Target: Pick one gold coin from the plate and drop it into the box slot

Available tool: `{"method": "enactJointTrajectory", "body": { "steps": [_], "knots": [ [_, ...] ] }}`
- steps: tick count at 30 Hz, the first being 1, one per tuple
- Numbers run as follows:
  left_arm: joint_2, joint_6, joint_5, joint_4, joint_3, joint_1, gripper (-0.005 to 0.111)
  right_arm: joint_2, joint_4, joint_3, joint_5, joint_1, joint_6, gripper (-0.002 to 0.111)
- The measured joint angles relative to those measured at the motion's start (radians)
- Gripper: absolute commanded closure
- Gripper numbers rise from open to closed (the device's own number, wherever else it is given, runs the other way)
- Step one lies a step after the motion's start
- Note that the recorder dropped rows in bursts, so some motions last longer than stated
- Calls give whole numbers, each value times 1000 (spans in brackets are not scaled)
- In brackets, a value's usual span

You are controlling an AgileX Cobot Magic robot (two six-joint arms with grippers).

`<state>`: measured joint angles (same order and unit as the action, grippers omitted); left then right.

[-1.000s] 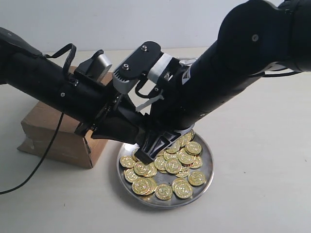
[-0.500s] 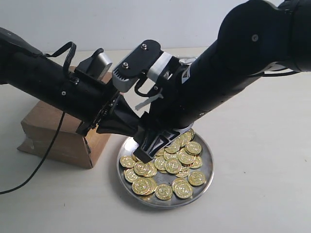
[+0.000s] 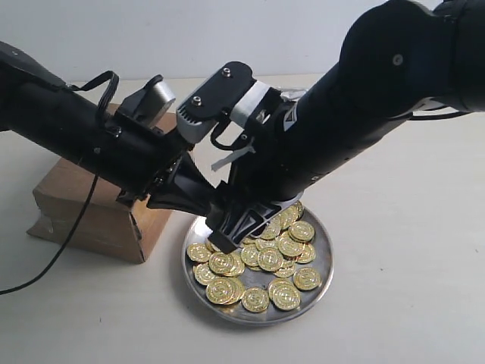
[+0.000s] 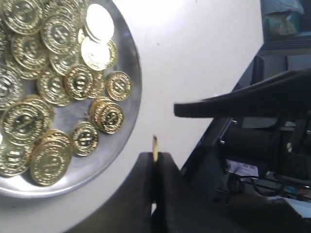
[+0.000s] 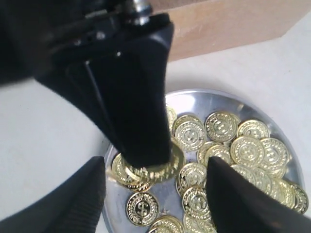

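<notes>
1. The left claw is clenched on one gold coin. The coin is gripped on edge, with only its thin rim showing past the fingertips.
2. Claw and coin hang at the rim of the plate, on the side facing the box.
3. The right claw is spread wide and holds nothing, above the coins left in the plate.
4. The box stands just beside the plate, under the left arm, so that arm is the nearer one.
5. The slot is hidden in every view. The coin's edge will probably need turning to match the slit's long axis.
</notes>
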<state>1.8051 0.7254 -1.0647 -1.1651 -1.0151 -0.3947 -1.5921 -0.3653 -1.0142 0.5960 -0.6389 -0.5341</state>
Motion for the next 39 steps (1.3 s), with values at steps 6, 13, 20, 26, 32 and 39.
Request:
{"method": "enactJointTrajectory", "body": {
  "steps": [6,13,20,26,32,39],
  "knots": [
    [-91,4,101,91,0,0,107,80,54,0,83,0,86,49],
    [-220,-51,223,283,0,0,107,176,95,0,113,0,164,49],
    [-328,-396,467,804,0,0,107,182,98,0,117,0,166,49],
    [-261,-475,541,921,0,0,107,182,98,0,118,0,174,49],
    [-179,-592,618,1033,0,0,107,182,98,0,118,0,178,49],
    [-164,-639,656,1057,0,0,107,182,98,0,118,0,186,49]
  ]
}}
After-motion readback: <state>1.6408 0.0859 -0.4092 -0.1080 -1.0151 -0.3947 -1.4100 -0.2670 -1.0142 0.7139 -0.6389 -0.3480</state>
